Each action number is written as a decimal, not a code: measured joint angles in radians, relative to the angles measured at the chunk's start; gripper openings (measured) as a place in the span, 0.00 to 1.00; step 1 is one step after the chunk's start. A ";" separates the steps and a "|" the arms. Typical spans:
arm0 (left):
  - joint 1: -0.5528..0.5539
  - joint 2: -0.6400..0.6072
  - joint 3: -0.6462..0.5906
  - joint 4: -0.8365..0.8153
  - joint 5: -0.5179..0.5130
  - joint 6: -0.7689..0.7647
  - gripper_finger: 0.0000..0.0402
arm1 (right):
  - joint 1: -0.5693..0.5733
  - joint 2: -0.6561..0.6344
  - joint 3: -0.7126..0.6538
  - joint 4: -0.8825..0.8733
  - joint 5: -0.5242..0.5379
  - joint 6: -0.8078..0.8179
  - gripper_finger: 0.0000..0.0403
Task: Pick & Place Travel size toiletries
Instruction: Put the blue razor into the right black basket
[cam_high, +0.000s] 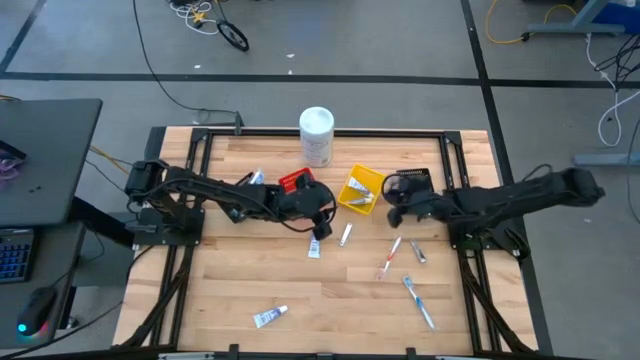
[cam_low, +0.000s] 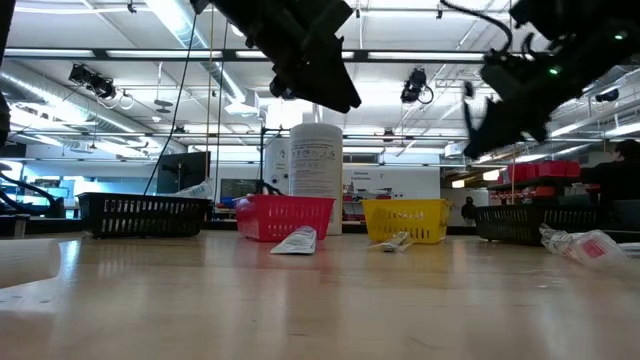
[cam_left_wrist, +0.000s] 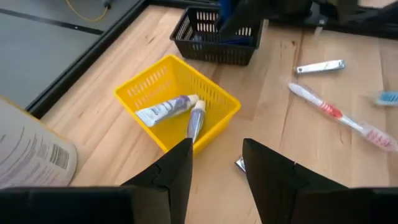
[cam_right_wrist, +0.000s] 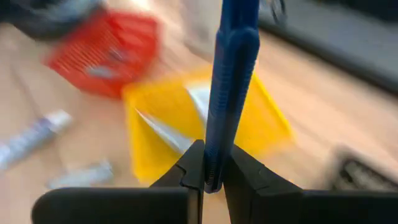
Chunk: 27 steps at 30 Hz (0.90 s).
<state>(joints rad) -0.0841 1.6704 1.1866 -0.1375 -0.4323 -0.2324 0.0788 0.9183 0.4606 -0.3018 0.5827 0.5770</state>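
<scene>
My right gripper (cam_high: 390, 203) hovers between the yellow bin (cam_high: 360, 190) and the black bin (cam_high: 410, 182), shut on a dark blue razor (cam_right_wrist: 230, 81). My left gripper (cam_high: 325, 218) hangs open just left of the yellow bin with nothing between its fingers (cam_left_wrist: 180, 165). Two small tubes (cam_left_wrist: 166, 110) lie inside the yellow bin (cam_left_wrist: 155, 87). On the table lie a red-white toothbrush (cam_high: 390, 258), a blue-white toothbrush (cam_high: 420, 302), a silvery piece (cam_high: 417, 250), a short tube (cam_high: 346, 235) and a toothpaste tube (cam_high: 270, 317). My right gripper pinches one end of the razor's blue handle (cam_right_wrist: 214, 155) between its two fingers (cam_right_wrist: 186, 171). The rest of the razor sticks out beyond the fingertips, lifted clear of the table.
A tall white canister (cam_high: 317, 135) stands at the far edge. A red bin (cam_high: 295, 182) sits left of the yellow one. Another tube (cam_high: 314, 248) lies near my left gripper. The near half of the table has bare wood between the scattered items.
</scene>
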 joint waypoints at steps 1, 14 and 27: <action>0.000 0.000 0.000 -0.002 0.000 0.000 0.37 | 0.000 -0.026 0.000 -0.082 -0.001 0.062 0.10; 0.000 0.000 0.000 0.001 -0.001 0.003 0.35 | -0.025 -0.118 0.000 -0.529 -0.151 0.418 0.10; 0.000 0.000 0.000 0.001 0.003 0.058 0.35 | -0.119 -0.029 0.000 -0.529 -0.185 0.456 0.12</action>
<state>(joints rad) -0.0837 1.6703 1.1866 -0.1364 -0.4294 -0.1747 -0.0399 0.8895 0.4606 -0.8307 0.3974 1.0328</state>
